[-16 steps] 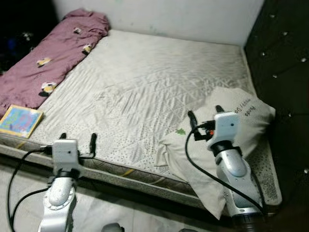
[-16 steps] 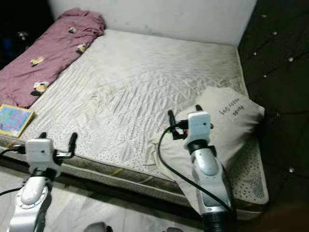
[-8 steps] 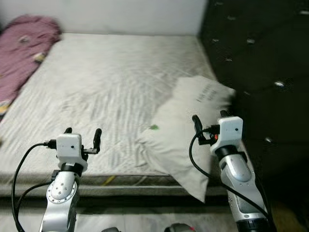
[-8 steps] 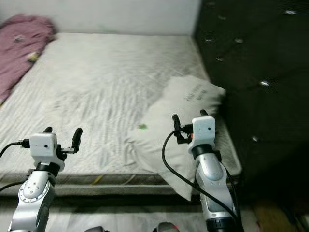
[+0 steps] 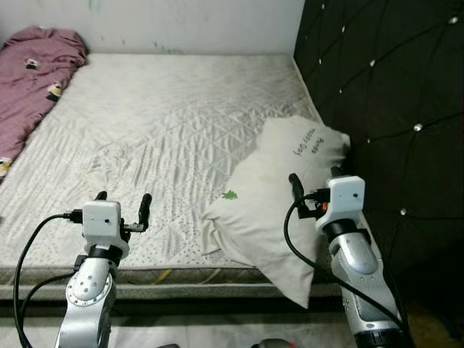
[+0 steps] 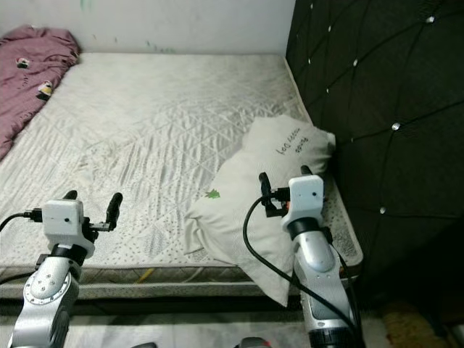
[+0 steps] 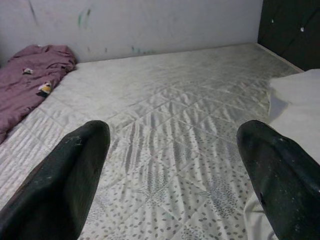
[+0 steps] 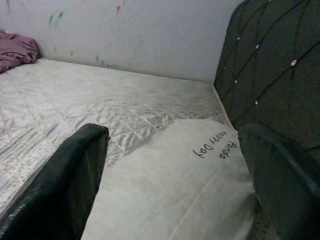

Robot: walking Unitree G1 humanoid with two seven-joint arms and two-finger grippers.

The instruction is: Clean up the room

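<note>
Pillow (image 5: 279, 199), cream with a small green mark and dark lettering, lying on the bed's (image 5: 181, 123) near right corner, against the black tufted headboard (image 5: 384, 101), one corner hanging over the mattress edge. Pale quilted mattress, bare across the middle. Purple blanket (image 5: 32, 80) with small cartoon prints bunched along the far left side, well apart from the pillow. White wall (image 5: 174, 22) with a few faint marks behind the bed.

Left gripper (image 5: 122, 206) raised over the near edge of the mattress, its 2 black fingers (image 7: 65, 185) spread wide, holding nothing. In the left wrist view, aimed across the mattress toward the wall, with the blanket and an edge of the pillow visible beyond.

Right gripper (image 5: 314, 183) poised just above the near end of the pillow, close to the headboard, its 2 fingers (image 8: 65, 185) likewise spread apart and empty. In the right wrist view, lettered end of the pillow seen straight ahead between the fingers. Contact with the pillow not discernible.
</note>
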